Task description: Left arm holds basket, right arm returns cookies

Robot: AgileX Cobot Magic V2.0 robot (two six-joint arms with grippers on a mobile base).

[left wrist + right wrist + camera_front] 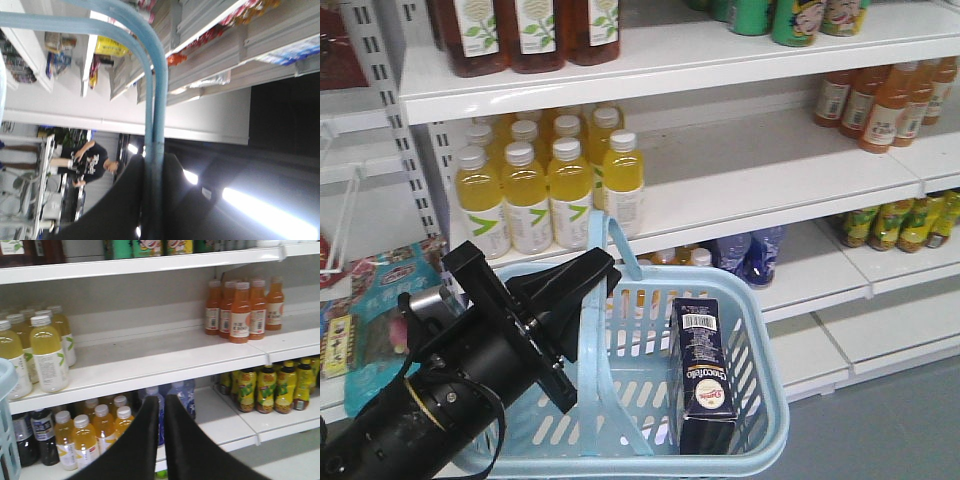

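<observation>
The light blue basket point(762, 335) hangs in front of the shelves. My left gripper point(604, 272) is shut on its hoop handle point(597, 340). In the left wrist view the black fingers point(125, 200) clamp the blue handle point(159, 90) on both sides. The dark navy cookies carton point(705, 375) stands upright inside the basket at its right side, barcode up. My right gripper point(161, 402) shows only in the right wrist view. Its jaws are closed to a thin slit with nothing between them, facing the shelves. The basket's corner point(6, 440) shows at that view's left edge.
Yellow drink bottles point(535, 185) stand on the middle shelf behind the basket, with a bare stretch of shelf point(760, 165) to their right. Orange bottles point(880, 100) stand at the far right, blue bottles point(750, 255) on the lower shelf, snack bags point(365, 320) at the left.
</observation>
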